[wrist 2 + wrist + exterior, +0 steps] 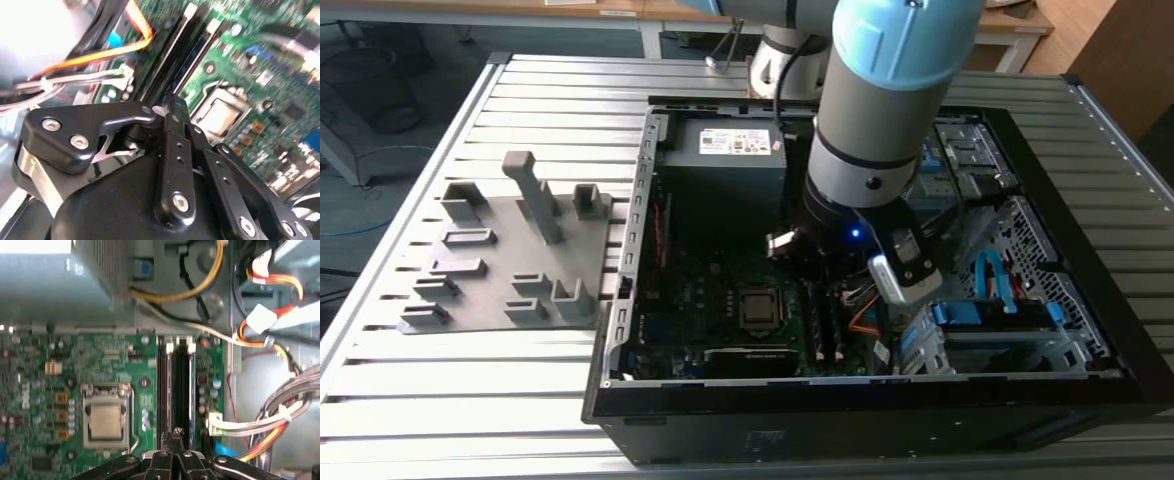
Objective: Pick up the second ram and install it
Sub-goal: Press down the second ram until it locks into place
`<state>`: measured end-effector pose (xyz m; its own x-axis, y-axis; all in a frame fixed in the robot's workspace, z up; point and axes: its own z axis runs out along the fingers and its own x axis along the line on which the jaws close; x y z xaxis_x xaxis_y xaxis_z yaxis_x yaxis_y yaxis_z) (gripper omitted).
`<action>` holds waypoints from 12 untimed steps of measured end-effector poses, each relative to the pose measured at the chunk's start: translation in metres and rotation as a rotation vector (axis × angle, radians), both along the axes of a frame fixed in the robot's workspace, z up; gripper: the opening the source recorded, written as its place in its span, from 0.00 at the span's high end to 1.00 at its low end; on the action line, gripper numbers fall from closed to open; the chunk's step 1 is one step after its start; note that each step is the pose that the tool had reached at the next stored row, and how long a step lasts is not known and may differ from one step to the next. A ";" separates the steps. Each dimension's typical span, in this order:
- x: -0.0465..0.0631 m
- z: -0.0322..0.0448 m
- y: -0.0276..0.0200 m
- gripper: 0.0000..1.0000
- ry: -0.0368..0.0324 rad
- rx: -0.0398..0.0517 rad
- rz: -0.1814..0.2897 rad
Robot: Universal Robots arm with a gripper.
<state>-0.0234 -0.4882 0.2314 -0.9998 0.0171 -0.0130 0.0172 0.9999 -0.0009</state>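
Exterior view: the robot arm [874,130] reaches down into the open computer case [1067,390] on the slatted tabletop [480,400], its gripper [817,262] low over the motherboard [700,300]. A gray holder tray [480,290] lies on the tabletop beside the case, well apart from the jaws. First wrist view: the jaws stand drawn together, directly above the memory slots [176,385], beside the processor socket [106,417]. The second ram [191,382] appears seated on edge in a slot just ahead of the jaws; whether they touch it cannot be told.
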 end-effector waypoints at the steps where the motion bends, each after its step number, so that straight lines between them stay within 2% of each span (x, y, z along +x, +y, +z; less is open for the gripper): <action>1: 0.000 0.0001 0.0036 0.90 0.0000 0.0000 0.000; 3: 0.000 0.0024 0.0064 0.90 0.0000 0.0000 0.000; 7: 0.000 0.0146 0.0067 0.90 -0.0007 0.0000 0.000; 12: 0.000 0.0164 0.0068 0.90 -0.0008 0.0003 0.000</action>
